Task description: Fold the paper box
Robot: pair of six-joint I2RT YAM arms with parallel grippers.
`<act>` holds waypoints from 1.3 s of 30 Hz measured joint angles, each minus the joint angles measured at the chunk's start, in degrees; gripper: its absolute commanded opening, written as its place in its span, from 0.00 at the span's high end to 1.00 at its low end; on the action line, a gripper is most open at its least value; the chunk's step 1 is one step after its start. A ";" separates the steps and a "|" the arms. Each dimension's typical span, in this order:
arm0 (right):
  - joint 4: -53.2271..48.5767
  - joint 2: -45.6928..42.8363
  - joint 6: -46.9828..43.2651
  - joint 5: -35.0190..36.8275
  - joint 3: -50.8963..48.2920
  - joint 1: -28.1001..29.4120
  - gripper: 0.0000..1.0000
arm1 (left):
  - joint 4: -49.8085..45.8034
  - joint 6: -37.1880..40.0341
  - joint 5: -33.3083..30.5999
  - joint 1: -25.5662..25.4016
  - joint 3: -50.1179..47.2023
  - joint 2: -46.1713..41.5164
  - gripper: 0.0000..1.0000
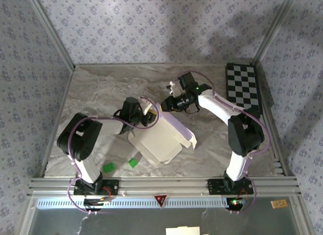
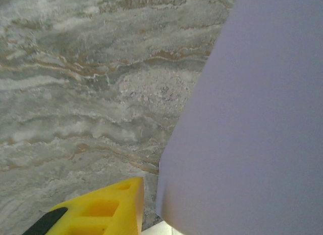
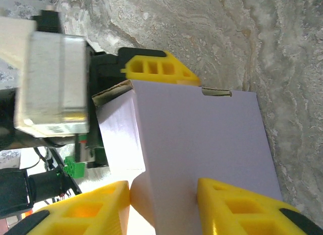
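The half-folded paper box point(image 1: 159, 139) lies mid-worktop point(image 1: 101, 93), just beyond two green bits point(image 1: 108, 168). At its far end the right hand point(image 3: 162, 207) is clamped on a raised wall, one finger on each side. The left hand point(image 1: 147, 113) sits at the far left corner, one yellow finger point(image 2: 101, 209) just beside a panel; whether it grips cannot be told.

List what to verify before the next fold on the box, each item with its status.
1. Right gripper on the paper box: cardboard fills the gap between its fingers, ok.
2. Left gripper hold: one finger sits beside the panel, cannot tell.
3. Box resting on the table: ok.
4. Green bits apart from the box: ok.
5. Side flaps tucked: cannot tell.
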 measured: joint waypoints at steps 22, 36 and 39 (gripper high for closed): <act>3.26 0.09 1.05 0.04 -0.07 -1.40 0.60 | 9.27 -5.95 -2.97 -1.09 -0.04 3.08 0.97; 0.55 -4.50 2.60 3.23 -2.38 -1.75 0.48 | 3.32 -5.84 -10.54 -1.92 -0.90 -2.99 0.63; 0.11 -7.54 2.97 4.59 -2.60 -2.29 0.48 | 2.97 -5.27 -10.86 -1.92 -0.90 -3.74 0.63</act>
